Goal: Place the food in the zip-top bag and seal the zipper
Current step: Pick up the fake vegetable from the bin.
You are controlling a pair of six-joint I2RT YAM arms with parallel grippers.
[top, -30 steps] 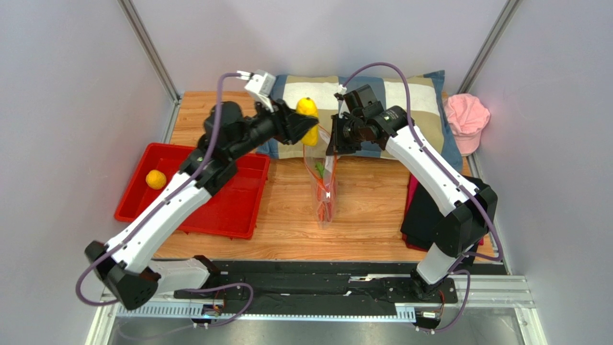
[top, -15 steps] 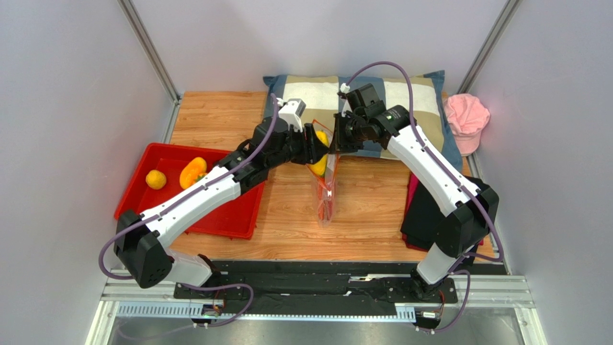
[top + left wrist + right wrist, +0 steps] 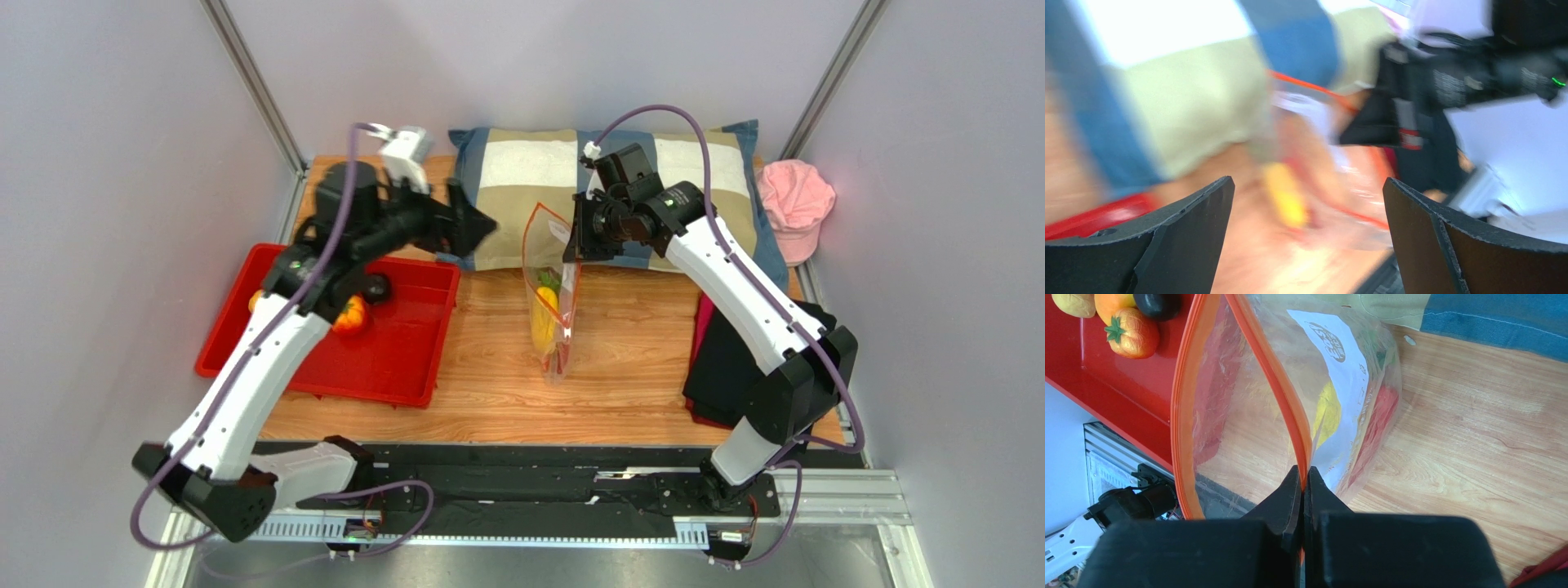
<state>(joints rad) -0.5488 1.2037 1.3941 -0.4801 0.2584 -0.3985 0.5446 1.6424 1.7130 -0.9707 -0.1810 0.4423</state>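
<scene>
Now the right hand (image 3: 1303,478) is pinching the zipper (image 3: 1273,367), hanging the zip-top bag (image 3: 548,300) mouth-open between the arms, while the left hand (image 3: 471,228), spread and empty, is hovering nearer the orange fruit (image 3: 352,316) in the red tray (image 3: 393,355), back to its left.

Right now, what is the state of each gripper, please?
Left gripper: jaws open, holding nothing.
Right gripper: jaws shut on the zipper.

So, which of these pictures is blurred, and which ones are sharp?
Left wrist view: badly smeared, the pillow and zip-top bag are streaks; only its own fingers look sharp. Right wrist view: crisp, the zipper clearly outlined. Top view: sharp except for the motion-blurred left arm, evenly lit.
</scene>
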